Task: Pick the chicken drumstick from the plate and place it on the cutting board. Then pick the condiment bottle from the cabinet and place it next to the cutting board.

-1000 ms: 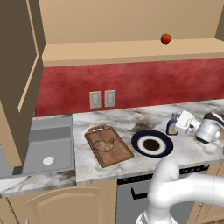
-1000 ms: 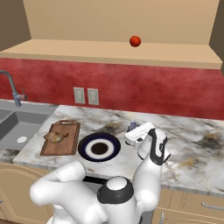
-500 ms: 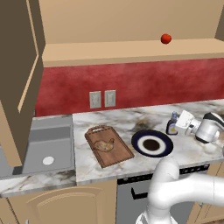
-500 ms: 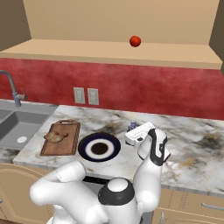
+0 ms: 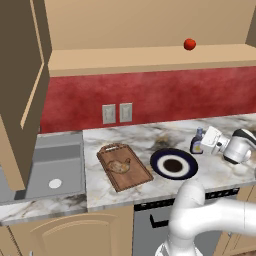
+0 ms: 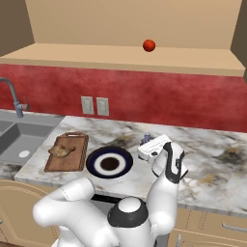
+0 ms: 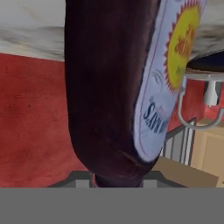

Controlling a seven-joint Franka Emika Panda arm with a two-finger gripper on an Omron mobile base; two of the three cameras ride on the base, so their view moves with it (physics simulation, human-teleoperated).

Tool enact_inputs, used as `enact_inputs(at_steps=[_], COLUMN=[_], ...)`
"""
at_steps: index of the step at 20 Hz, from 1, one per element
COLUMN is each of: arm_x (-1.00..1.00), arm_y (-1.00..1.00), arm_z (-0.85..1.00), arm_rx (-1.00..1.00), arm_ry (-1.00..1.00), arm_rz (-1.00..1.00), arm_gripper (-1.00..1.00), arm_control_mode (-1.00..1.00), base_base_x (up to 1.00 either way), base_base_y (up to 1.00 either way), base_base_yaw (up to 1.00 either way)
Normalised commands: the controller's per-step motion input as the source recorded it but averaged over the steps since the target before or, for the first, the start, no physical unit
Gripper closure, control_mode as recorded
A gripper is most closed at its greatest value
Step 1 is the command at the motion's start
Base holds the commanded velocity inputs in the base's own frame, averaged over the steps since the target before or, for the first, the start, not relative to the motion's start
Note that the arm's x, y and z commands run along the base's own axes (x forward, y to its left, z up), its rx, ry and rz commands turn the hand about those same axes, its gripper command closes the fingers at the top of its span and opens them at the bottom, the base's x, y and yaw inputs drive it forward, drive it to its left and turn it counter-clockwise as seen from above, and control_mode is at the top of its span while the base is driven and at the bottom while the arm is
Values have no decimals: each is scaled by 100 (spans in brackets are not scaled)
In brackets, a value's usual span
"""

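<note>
The chicken drumstick [image 5: 120,166] [image 6: 60,151] lies on the reddish-brown cutting board [image 5: 136,178] [image 6: 73,160]. To the board's right sits the dark blue plate [image 5: 159,161] [image 6: 92,162], with nothing on it. Just right of the plate, the condiment bottle [image 5: 197,142] [image 6: 146,139] stands upright low over the counter, and my gripper [image 5: 206,142] is shut on it from the right. In the hand view the dark bottle [image 7: 109,87] and its label loom very close. I cannot tell whether the bottle's base touches the counter. The tan cabinet shelf [image 5: 150,59] runs above.
A small red ball [image 5: 189,44] [image 6: 149,45] rests on the cabinet shelf. The brown cabinet door [image 5: 22,85] hangs open at the left. A grey sink [image 5: 50,167] lies left of the board. Bare marble counter [image 6: 217,159] extends to the right of my hand.
</note>
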Motion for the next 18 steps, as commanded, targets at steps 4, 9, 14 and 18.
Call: enact_inputs(at_steps=[4, 9, 14, 18], arm_x=[-3, -4, -5, -7], arm_y=[0, -1, -4, -4], arm_z=[-11, -9, -6, -2], arm_rx=[0, 0, 0, 0], arm_ry=[0, 0, 0, 0], arm_rz=[0, 0, 0, 0], arm_gripper=[100, -100, -100, -100], arm_control_mode=[-100, -100, -100, -100], base_base_x=[0, 0, 0, 0], base_base_y=[0, 0, 0, 0], base_base_yaw=[0, 0, 0, 0])
